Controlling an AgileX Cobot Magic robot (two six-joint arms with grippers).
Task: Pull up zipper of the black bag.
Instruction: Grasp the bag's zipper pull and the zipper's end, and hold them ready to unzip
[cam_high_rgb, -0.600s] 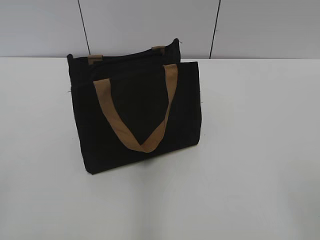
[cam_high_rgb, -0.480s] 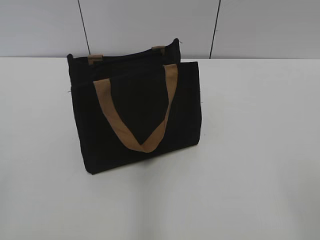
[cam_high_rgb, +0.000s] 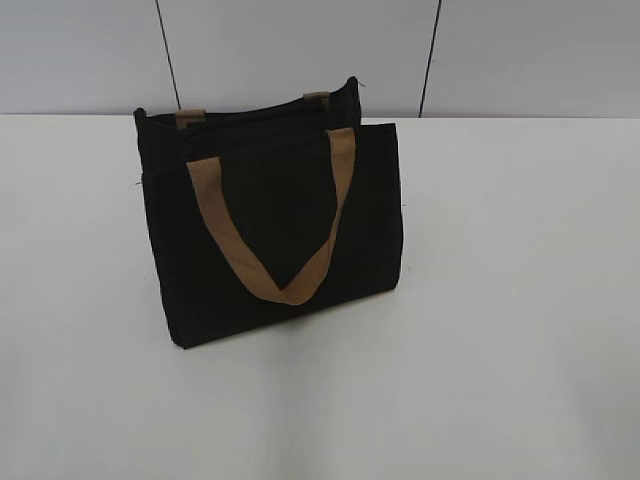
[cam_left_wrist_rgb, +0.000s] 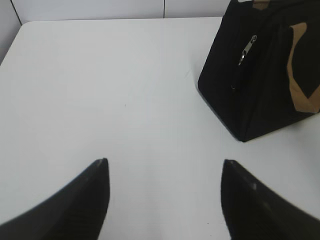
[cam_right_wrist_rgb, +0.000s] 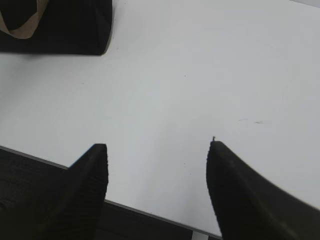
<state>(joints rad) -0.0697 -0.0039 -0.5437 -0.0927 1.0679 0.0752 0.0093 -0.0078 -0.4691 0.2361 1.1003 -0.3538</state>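
Both hands wide apart, black bag (cam_high_rgb: 270, 225) standing untouched.

left tool (cam_left_wrist_rgb: 165, 200): jaws spread, empty | right tool (cam_right_wrist_rgb: 157, 192): jaws spread, empty

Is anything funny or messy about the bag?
Nothing spilled or torn. The black bag sits skewed on the white table, and one tan handle has flopped down its front instead of standing up.

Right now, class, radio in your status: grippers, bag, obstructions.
Left gripper open, right gripper open, both empty. Rectangular black fabric bag upright on white table, silver zipper pull untouched. Nothing blocking.
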